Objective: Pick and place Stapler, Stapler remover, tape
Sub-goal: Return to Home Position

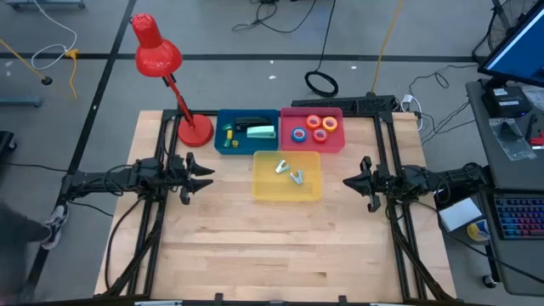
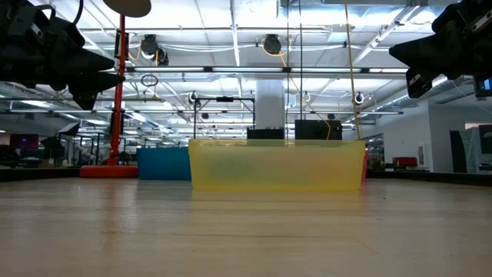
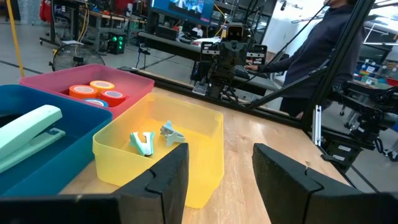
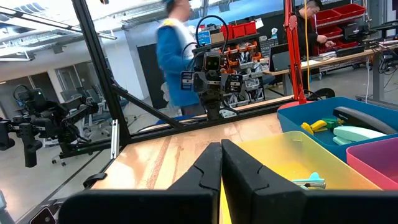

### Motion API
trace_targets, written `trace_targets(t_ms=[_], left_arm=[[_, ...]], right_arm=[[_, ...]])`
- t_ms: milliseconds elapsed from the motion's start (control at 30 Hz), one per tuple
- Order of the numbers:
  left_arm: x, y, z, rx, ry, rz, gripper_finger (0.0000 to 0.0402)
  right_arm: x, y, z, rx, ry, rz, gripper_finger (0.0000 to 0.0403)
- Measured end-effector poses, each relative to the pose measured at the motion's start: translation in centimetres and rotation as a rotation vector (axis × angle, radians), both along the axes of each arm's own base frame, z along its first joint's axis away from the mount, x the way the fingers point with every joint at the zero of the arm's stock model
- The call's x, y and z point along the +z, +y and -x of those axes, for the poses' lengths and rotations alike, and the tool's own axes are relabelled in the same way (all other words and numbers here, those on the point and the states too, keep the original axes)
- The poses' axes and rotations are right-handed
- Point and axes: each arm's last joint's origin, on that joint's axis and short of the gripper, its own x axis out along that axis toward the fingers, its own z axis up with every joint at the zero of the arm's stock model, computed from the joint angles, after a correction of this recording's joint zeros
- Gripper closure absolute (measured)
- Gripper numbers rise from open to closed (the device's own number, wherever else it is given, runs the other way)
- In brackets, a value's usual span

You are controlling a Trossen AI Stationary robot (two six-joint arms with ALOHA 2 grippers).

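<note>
A mint-green stapler [image 1: 261, 132] and a black one [image 1: 247, 123] lie in the blue bin [image 1: 223, 119] at the table's far side. Two staple removers [image 3: 144, 142] rest on the floor of the yellow bin [image 1: 287, 197]. Several tape rolls [image 1: 316, 126], red, orange and blue among them, lie flat in the pink bin [image 1: 336, 144]. My left gripper [image 3: 221, 165] hovers open, level, left of the yellow bin. My right gripper [image 4: 221, 155] hovers shut on nothing, right of that bin, above the table.
A red desk lamp [image 1: 157, 51] stands by its round base [image 1: 195, 132] at the far left, beside the blue bin. Black frame rails [image 1: 399, 238] run along both table sides. Bare wood [image 1: 272, 246] fills the near half. People show beyond the table in both wrist views.
</note>
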Motion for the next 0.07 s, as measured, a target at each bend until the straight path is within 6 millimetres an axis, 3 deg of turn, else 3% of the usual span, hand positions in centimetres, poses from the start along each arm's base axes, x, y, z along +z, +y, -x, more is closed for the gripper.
trace_targets(t_ms=[67], left_arm=[[0.0,0.0,0.0,0.001,0.0,0.0,0.0224]], right_arm=[[0.0,0.0,0.0,0.0,0.0,0.0,0.0399]])
